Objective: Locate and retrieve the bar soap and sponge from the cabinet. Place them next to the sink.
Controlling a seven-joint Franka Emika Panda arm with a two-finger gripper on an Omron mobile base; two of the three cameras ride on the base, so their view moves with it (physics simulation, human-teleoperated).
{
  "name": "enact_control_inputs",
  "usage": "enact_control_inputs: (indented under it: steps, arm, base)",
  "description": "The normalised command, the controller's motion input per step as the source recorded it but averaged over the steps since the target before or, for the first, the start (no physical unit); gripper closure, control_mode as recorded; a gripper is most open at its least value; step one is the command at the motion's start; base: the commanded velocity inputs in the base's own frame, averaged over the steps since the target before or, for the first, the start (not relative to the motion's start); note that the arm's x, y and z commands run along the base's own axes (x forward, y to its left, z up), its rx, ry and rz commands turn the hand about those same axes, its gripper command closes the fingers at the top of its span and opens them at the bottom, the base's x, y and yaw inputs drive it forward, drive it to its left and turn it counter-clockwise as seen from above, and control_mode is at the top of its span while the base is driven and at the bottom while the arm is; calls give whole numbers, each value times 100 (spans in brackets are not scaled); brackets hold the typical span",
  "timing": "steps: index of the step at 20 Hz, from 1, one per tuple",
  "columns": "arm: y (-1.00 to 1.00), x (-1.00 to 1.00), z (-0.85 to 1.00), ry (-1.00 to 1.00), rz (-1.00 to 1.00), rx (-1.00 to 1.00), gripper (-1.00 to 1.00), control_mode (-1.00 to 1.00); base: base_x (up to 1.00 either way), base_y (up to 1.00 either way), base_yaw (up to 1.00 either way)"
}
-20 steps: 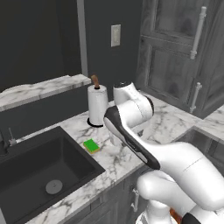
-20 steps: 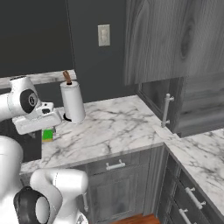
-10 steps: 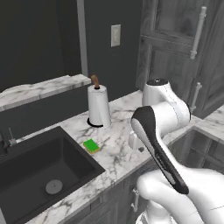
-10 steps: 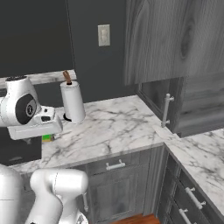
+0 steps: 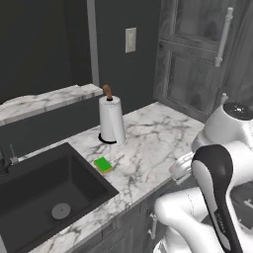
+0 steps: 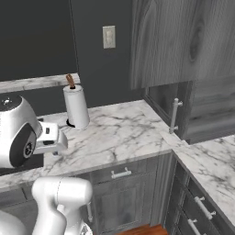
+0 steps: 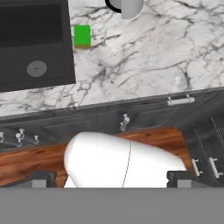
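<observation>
- Sponge (image 5: 103,164) lying flat on counter (image 5: 148,143), just beside sink (image 5: 44,190), at its 2 o'clock.
- Finger state: open.
- Soap pending: approach cabinet squarely w/ fingers wide before reaching.

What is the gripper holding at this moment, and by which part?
Nothing is held: the sponge lies free on the marble counter beside the sink, and nothing sits between the fingertips.
</observation>
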Motion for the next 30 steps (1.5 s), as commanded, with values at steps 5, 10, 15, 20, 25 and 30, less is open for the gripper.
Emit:
enact_control_inputs:
  steps: [5, 10, 15, 20, 25, 30]
  arm:
    - [-15, -22, 31, -14, -3, -3, -100, -100]
    - [-23, -15, 19, -8, -4, -2, -100, -100]
    - [-41, -30, 20, -6, -9, 0, -100, -100]
    - [-20, -21, 4, -1, -8, 0, -100, -100]
    - [0, 0, 0, 0, 0, 0, -100, -100]
    - [0, 0, 0, 0, 0, 0, -100, 100]
  base:
    - [0, 0, 0]
    - [0, 0, 0]
    - [0, 0, 0]
    - [0, 0, 0]
    - [0, 0, 0]
    - [0, 0, 0]
